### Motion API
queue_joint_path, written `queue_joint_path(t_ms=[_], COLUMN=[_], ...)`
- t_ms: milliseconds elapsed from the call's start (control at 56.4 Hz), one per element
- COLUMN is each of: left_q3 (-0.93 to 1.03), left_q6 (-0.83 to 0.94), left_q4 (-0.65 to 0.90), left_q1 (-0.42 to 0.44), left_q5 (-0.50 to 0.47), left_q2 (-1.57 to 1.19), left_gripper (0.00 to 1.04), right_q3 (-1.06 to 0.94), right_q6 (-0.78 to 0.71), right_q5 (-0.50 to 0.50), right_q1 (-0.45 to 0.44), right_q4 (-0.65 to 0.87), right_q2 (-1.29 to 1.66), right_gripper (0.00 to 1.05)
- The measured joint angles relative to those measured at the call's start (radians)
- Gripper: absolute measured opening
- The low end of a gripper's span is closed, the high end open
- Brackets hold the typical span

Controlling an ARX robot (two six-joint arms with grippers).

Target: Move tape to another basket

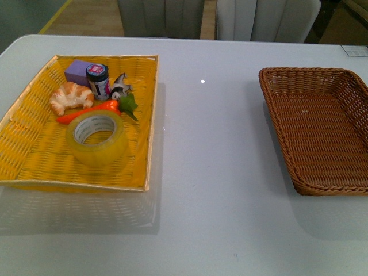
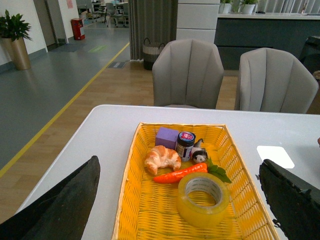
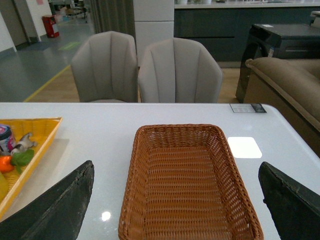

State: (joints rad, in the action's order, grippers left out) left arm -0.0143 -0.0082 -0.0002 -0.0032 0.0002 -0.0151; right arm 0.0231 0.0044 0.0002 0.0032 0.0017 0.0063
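Tape (image 1: 96,137) first: it sits at left-centre of the front view, in the near half of the yellow tray (image 1: 34,150). It lies flat, with its hole facing straight up and its round wall free on the near side. A toy carrot (image 1: 86,111) lies right behind it, close enough that I can't tell if they touch. Further back are a croissant (image 1: 70,96), a purple block (image 1: 78,71), a small jar (image 1: 98,80) and a black-and-white toy (image 1: 119,89).

The left gripper (image 2: 178,167) is the nearer one. Its fingers are spread wide with nothing between them, and the tape (image 2: 203,199) lies ahead of it and below. My read is that it should drop over the roll's wall, clear of the carrot.

Now to the right edge of the front view. The basket (image 1: 276,109) is brown, empty and well apart from the tray across bare white table (image 1: 213,172). The right gripper (image 3: 176,166) hangs before it, also spread wide and holding nothing.
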Motion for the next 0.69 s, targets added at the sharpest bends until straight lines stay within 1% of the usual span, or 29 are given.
queue_joint_path(t_ms=[585,603,656,691], left_q3=[0.0,-0.002,-0.056,-0.084], left_q6=[0.0,-0.009,-0.093,-0.159], left_q4=[0.0,-0.005,-0.137,-0.156], left_q1=[0.0,0.003,0.055,0.071], left_q5=[0.0,0.014,0.191,0.266], left_q2=[0.0,-0.004,-0.089,-0.173], left_gripper=[0.96,0.96,0.96,0.96], right_q3=[0.0,0.0,0.0,0.0], right_q6=[0.0,0.0,0.0,0.0], right_q5=[0.0,0.0,0.002,0.0], right_q1=[0.0,0.0,0.0,0.0], right_q4=[0.0,0.0,0.0,0.0], right_q2=[0.0,0.0,0.0,0.0], right_gripper=[0.96,0.96,0.96,0.96])
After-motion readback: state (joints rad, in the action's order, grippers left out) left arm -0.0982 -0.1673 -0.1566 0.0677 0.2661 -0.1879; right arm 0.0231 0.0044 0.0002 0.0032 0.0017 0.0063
